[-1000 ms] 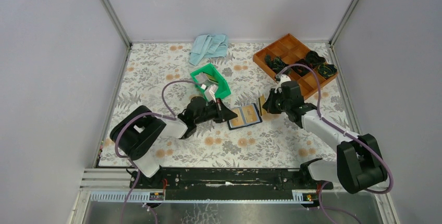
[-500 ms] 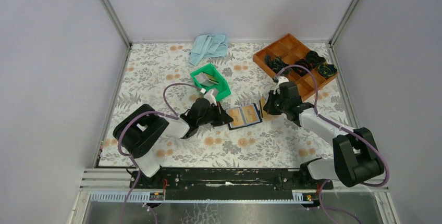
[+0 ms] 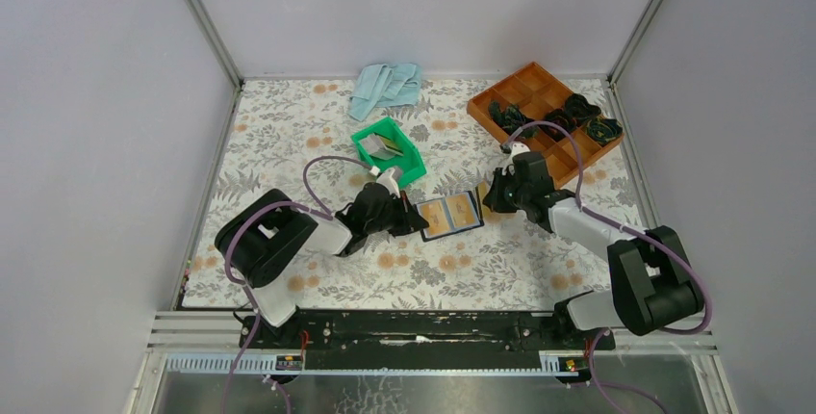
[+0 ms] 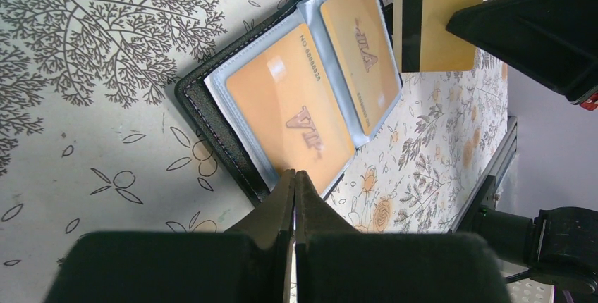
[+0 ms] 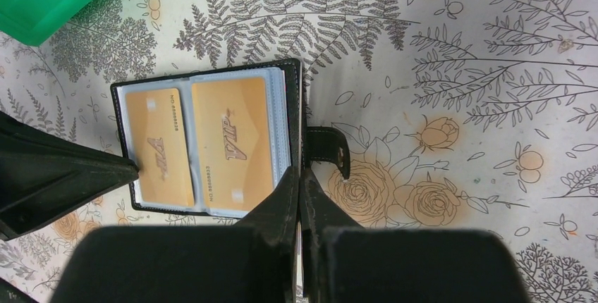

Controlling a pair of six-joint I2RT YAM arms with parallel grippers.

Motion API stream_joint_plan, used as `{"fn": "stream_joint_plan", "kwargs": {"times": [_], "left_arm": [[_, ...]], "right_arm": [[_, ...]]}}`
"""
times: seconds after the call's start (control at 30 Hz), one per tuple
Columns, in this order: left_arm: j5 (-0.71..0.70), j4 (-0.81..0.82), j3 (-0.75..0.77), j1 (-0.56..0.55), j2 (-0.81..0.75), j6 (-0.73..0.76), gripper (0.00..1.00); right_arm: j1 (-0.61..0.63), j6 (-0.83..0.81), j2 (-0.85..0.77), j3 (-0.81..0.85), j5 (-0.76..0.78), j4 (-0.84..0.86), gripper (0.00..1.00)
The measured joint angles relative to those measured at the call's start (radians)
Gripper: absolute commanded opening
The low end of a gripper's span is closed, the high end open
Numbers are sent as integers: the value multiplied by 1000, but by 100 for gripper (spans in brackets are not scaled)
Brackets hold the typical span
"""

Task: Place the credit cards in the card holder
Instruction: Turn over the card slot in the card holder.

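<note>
The black card holder (image 3: 450,214) lies open on the table, its closure tab (image 5: 331,151) to the right. Two orange credit cards (image 4: 289,113) (image 4: 359,42) sit in its clear sleeves. My left gripper (image 3: 420,222) is shut and empty, its tips (image 4: 294,174) resting on the holder's left card, as the right wrist view (image 5: 130,169) also shows. My right gripper (image 3: 493,197) is shut on a gold credit card (image 4: 437,17) with a black stripe. It holds the card on edge just right of the holder (image 5: 296,106). More greyish cards (image 3: 385,147) lie in the green bin.
The green bin (image 3: 412,166) stands just behind the left gripper. A brown compartment tray (image 3: 527,82) with dark items is at the back right. A blue cloth (image 3: 387,87) lies at the back middle. Frame posts and grey walls ring the floral table.
My left gripper has lowered onto the holder's left edge. My right gripper has stayed beside the holder with its card.
</note>
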Motion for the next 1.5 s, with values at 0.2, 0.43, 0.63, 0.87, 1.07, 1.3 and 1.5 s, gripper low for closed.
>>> {"fn": "stream_joint_plan", "kwargs": {"times": [0.2, 0.43, 0.63, 0.87, 1.07, 1.3, 1.5], "left_arm": [[-1, -3, 1, 0, 0, 2, 0], [-3, -6, 5, -5, 2, 3, 0], [-4, -16, 8, -7, 2, 6, 0], [-8, -26, 20, -14, 6, 6, 0], [-10, -26, 22, -14, 8, 6, 0], [-10, -26, 22, -14, 9, 7, 0], [-10, -27, 23, -14, 9, 7, 0]], "right_arm": [[0, 10, 3, -8, -18, 15, 0], [0, 26, 3, -19, -39, 37, 0], [0, 32, -9, -21, -48, 36, 0], [0, 32, -53, -21, -56, 26, 0], [0, 32, -55, -21, -55, 22, 0], [0, 28, -55, -21, -39, 21, 0], [0, 27, -55, -21, -36, 21, 0]]}}
